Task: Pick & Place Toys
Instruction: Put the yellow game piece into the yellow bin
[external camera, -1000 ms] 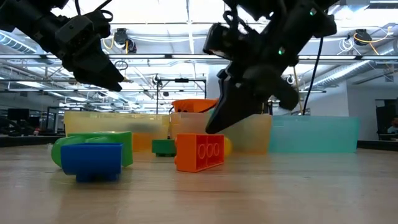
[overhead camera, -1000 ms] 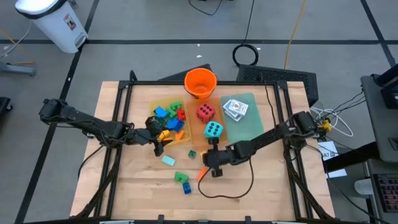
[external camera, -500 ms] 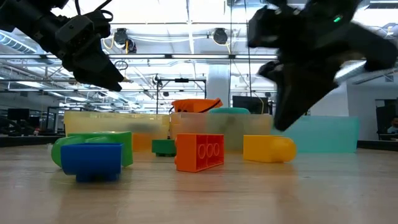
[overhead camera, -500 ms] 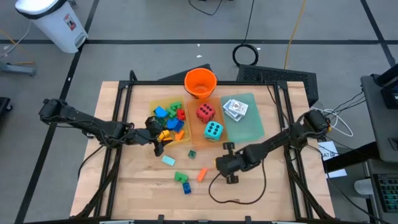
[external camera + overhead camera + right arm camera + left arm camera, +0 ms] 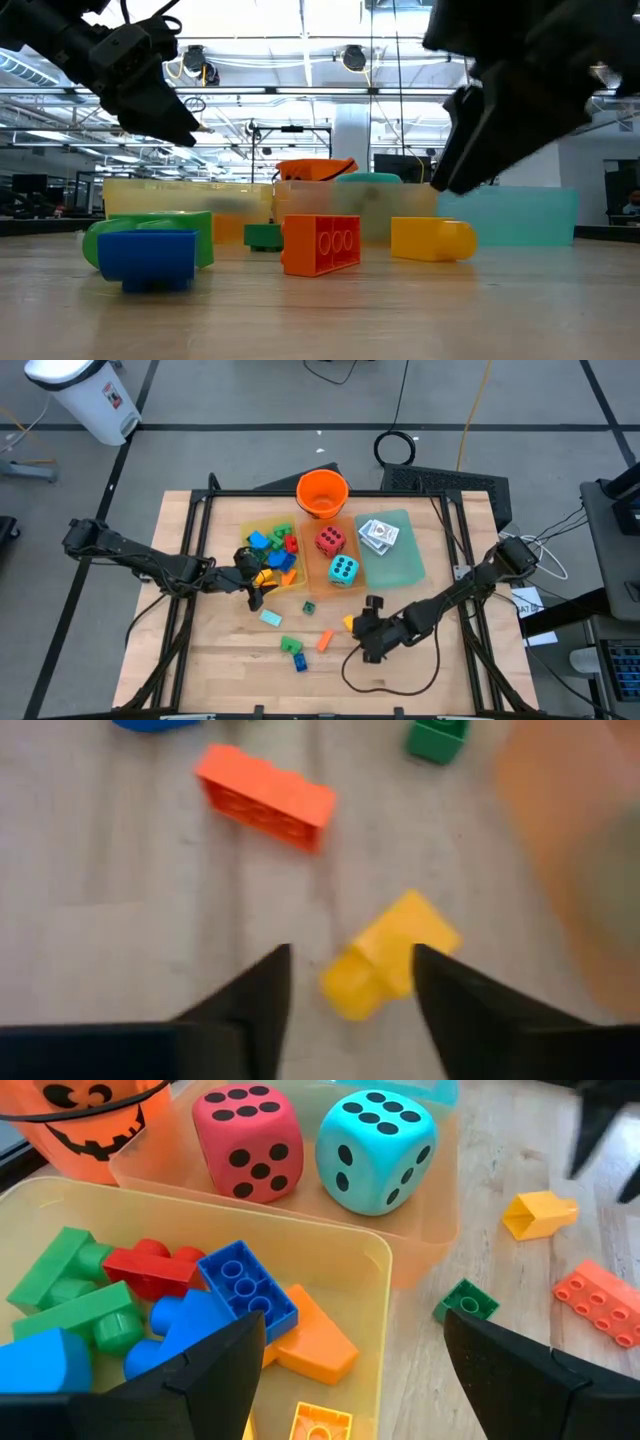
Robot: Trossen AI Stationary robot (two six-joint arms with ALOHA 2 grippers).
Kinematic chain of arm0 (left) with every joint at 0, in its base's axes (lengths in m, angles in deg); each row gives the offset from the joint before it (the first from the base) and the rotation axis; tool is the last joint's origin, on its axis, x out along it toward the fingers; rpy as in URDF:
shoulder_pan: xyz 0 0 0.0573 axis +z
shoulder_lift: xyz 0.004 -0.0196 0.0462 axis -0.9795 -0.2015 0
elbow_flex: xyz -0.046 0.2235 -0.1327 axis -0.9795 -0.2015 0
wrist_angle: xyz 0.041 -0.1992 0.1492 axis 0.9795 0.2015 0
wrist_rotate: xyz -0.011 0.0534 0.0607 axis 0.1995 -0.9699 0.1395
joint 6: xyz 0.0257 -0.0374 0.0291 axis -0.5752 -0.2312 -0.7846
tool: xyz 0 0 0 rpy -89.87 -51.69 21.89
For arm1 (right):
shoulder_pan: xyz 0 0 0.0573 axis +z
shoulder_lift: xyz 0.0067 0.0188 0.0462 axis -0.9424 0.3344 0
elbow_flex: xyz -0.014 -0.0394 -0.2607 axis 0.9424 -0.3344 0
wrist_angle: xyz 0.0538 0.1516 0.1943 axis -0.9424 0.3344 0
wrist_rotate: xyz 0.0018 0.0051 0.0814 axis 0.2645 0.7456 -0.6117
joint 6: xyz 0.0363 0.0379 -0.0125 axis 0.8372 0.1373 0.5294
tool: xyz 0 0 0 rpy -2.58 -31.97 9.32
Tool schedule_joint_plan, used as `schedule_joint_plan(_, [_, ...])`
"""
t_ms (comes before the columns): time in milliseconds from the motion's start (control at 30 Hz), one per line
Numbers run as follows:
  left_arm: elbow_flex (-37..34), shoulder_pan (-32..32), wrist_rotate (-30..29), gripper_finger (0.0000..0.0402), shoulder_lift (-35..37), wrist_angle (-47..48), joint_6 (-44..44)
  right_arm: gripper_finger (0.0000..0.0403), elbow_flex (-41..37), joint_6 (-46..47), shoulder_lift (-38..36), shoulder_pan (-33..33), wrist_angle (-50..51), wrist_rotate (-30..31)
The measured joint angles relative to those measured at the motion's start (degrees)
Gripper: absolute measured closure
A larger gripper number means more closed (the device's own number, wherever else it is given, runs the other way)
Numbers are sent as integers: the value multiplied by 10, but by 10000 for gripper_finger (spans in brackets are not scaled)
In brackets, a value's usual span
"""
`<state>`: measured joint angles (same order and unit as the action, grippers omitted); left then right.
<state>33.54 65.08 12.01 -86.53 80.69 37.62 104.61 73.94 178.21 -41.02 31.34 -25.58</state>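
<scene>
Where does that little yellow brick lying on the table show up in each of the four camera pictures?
High view: yellow brick on bare wood, just left of the right gripper.
Low view: yellow brick right of centre, on the table.
Left wrist view: yellow brick at the right, beyond the trays.
Right wrist view: yellow brick between the open fingers.
Shared landmark: the orange brick nearby.

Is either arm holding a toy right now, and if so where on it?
Nothing is held. The right gripper is open over the yellow brick, which lies on the table. The left gripper hangs open and empty over the yellow tray.
</scene>
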Motion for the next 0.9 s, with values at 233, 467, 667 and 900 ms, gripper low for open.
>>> schedule_joint_plan(233, [0,0,0,89,0,-11,0,106,-67,40,3,-6,-92,60])
schedule_joint_plan(467, [0,0,0,89,0,-15,1,89,-111,47,27,-9,-257,29])
schedule_joint_plan(667, [0,0,0,89,0,-21,2,115,-110,46,34,-10,-228,42])
schedule_joint_plan(900, [0,0,0,89,0,-21,2,147,-111,4,19,-4,-213,5])
